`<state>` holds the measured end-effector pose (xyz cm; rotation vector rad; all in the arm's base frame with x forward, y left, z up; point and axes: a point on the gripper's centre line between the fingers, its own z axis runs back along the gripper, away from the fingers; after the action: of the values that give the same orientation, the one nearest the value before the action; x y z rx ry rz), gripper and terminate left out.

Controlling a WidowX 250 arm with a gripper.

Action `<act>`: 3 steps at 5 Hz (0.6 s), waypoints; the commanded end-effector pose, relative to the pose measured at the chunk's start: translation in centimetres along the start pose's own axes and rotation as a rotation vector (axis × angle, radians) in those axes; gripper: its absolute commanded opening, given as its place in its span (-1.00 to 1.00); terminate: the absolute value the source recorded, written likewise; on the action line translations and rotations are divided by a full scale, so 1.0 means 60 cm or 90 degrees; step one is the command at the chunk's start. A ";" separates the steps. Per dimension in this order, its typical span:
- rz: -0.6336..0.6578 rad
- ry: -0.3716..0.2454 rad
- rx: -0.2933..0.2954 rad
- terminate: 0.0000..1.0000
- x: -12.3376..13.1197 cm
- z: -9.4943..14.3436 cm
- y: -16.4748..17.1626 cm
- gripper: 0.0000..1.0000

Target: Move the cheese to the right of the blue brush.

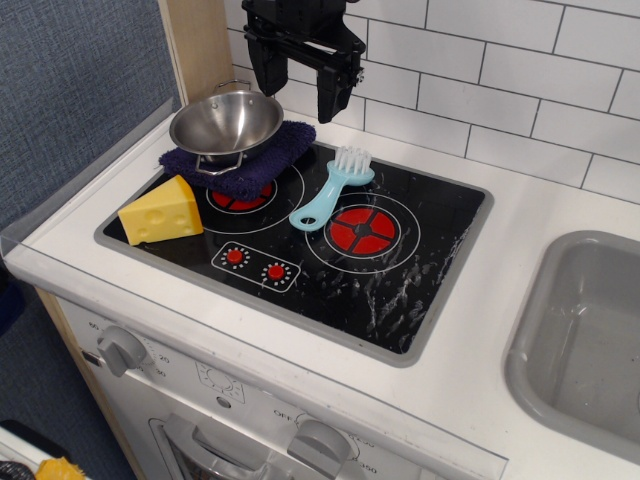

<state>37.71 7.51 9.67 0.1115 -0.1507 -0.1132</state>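
We saw the gripper (297, 88) only in part: the top edge cut off its body and the arm above it. The bowl (227, 121) hid the middle of the purple cloth (262, 163) beneath it, and the cloth in turn covered the back of the left burner (240, 196). The sink (585, 340) ran out past the right edge, so we could not see its far side. The oven door (215, 450) was cropped at the bottom. A yellow thing (60, 469) in the lower left corner was too cut off to name.
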 end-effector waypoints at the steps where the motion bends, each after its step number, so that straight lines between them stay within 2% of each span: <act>1: 0.000 0.000 0.000 -1.00 0.000 0.000 0.000 1.00; 2: -0.002 -0.013 -0.012 -1.00 -0.032 0.013 0.009 1.00; 3: 0.015 -0.046 -0.006 -1.00 -0.066 0.055 0.035 1.00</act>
<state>32.99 9.84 11.18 0.0816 -0.1765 -0.1002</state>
